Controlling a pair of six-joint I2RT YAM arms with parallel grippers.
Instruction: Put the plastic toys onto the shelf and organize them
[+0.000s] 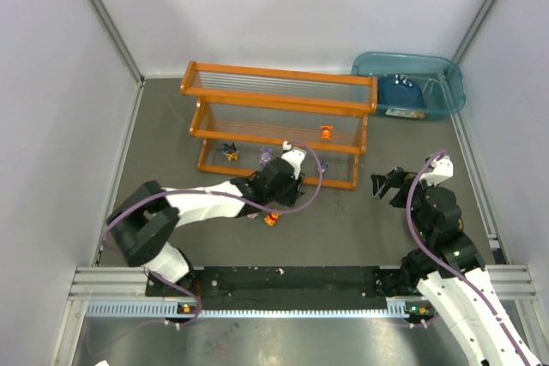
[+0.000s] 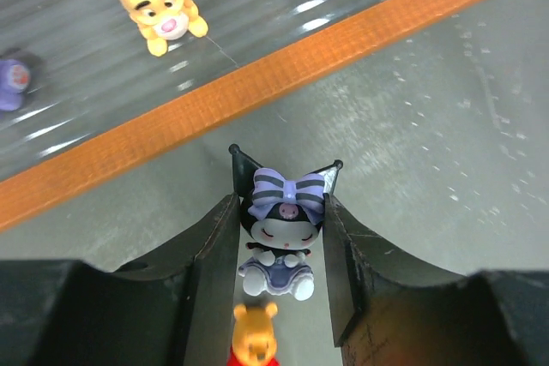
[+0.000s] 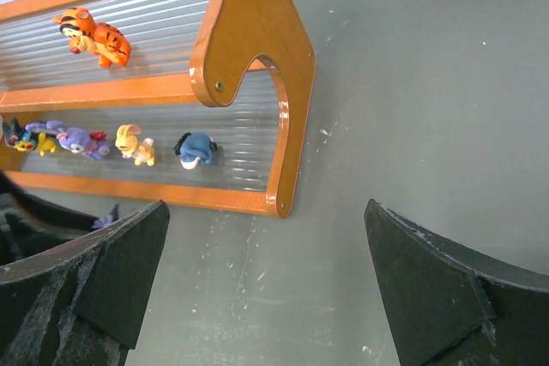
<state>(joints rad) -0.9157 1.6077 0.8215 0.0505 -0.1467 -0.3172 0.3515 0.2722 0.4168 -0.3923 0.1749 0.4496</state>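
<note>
The orange-framed shelf [image 1: 279, 83] stands at the back centre. My left gripper [image 2: 285, 160] is shut on a black-white figurine with a purple striped bow [image 2: 279, 233], just in front of the shelf's bottom orange rail [image 2: 257, 92]. It is hard to make out in the top view [image 1: 290, 165]. A yellow-orange bear toy in red [image 2: 254, 339] lies on the table below the fingers [image 1: 270, 219]. An orange tiger toy [image 3: 94, 36] sits on the middle tier. The bottom tier holds a dark toy [image 3: 17, 136], a purple toy [image 3: 77, 140], a yellow rabbit [image 3: 135, 143] and a dark blue toy [image 3: 196, 148]. My right gripper [image 3: 266, 212] is open and empty, to the right of the shelf.
A translucent teal bin [image 1: 450, 83] with a blue item [image 1: 401, 92] stands at the back right, beside the shelf's right end. Grey walls close the table on the left, back and right. The shelf's right side panel [image 3: 257, 49] is near my right gripper.
</note>
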